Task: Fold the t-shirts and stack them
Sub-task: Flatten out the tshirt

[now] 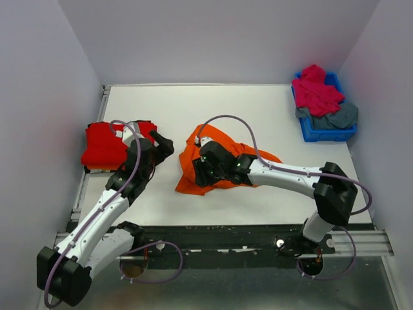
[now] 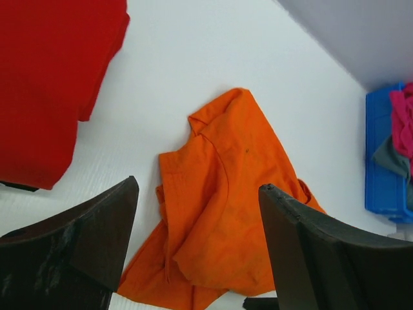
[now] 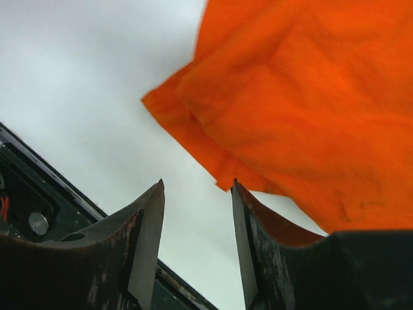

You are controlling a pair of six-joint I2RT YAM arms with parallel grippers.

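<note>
A crumpled bright orange t-shirt (image 1: 205, 147) (image 2: 226, 194) (image 3: 303, 103) lies mid-table. A folded red t-shirt (image 1: 103, 147) (image 2: 45, 84) rests at the left edge. Magenta-pink (image 1: 315, 90) (image 2: 403, 119) and grey-blue (image 1: 339, 117) t-shirts fill the bin at the back right. My left gripper (image 1: 166, 146) (image 2: 199, 185) hangs open between the red and orange shirts, aimed at the orange one and holding nothing. My right gripper (image 1: 200, 175) (image 3: 197, 184) sits over the orange shirt's near-left edge, jaws partly apart with only bare table showing between them. The cloth's edge lies on the table below the fingers (image 3: 271, 232).
The small blue bin (image 1: 326, 134) (image 2: 381, 174) stands at the back right corner. A black rail (image 1: 226, 236) (image 3: 39, 213) runs along the table's near edge, close to the arm bases. White walls enclose the left, back and right sides.
</note>
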